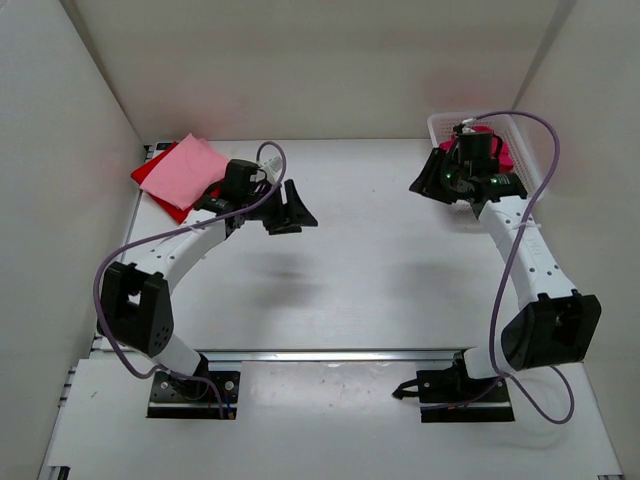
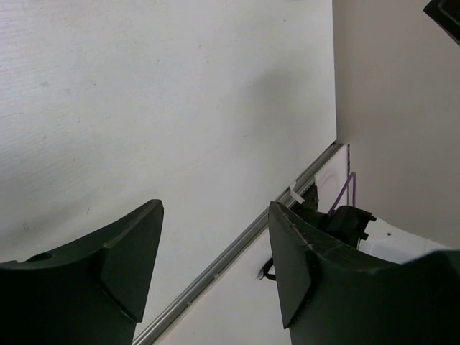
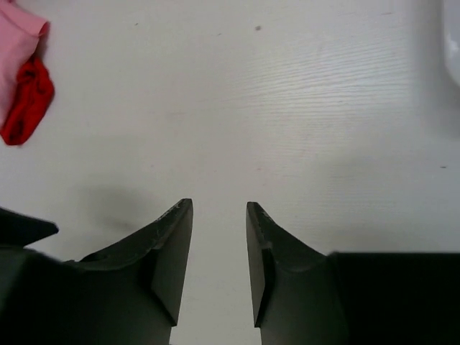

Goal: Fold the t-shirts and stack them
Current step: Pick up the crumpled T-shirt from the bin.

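A folded light pink t-shirt lies on a bright red t-shirt at the table's back left. The right wrist view shows the same two at its upper left, pink over red. A magenta t-shirt shows inside the white basket, mostly hidden by the right arm. My left gripper hovers right of the stack, its jaws open over bare table. My right gripper hangs just left of the basket, jaws apart with nothing between them.
The white lattice basket stands at the back right corner against the wall. White walls close in the table on the left, back and right. A metal rail crosses in front of the two arm bases.
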### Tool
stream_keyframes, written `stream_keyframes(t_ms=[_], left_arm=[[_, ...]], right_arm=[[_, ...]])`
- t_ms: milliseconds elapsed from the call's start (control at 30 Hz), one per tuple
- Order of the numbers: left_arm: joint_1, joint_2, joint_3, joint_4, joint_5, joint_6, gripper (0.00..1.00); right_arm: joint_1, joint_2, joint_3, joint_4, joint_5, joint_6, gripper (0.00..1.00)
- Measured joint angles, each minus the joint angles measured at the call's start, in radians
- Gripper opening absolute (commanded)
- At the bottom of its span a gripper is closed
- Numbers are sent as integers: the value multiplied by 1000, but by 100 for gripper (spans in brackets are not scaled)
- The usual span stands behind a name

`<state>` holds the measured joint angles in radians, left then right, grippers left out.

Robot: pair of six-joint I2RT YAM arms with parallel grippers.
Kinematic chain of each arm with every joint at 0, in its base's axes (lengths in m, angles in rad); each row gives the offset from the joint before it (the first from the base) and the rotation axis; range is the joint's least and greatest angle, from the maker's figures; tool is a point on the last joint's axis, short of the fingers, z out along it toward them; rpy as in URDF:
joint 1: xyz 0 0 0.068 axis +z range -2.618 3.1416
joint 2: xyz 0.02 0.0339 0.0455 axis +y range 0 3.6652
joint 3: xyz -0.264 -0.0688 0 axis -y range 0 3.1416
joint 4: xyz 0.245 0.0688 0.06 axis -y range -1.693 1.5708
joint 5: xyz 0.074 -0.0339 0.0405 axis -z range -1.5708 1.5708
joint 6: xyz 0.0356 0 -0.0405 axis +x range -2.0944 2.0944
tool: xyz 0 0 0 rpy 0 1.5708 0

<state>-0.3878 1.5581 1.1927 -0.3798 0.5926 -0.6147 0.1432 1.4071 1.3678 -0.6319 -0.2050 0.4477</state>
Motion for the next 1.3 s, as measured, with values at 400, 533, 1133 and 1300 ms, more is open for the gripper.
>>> stream_keyframes(t_ms=[400,533,1133,1300], left_arm=[[-29,-18,-46,64,51,-22,49],[-85,-29,-106,83,79,-33,31],[-123,48,-131,51,115,-21,32],[-120,61,-130,52,116,-21,32]], right_arm=[[-142,237,346,-85,129,-52,0],[-283,449,587,-116,193,-56,0],[-397,1160,1384,-531,241,-60,42],[-429,1161,1406,-571,235,-59,50]])
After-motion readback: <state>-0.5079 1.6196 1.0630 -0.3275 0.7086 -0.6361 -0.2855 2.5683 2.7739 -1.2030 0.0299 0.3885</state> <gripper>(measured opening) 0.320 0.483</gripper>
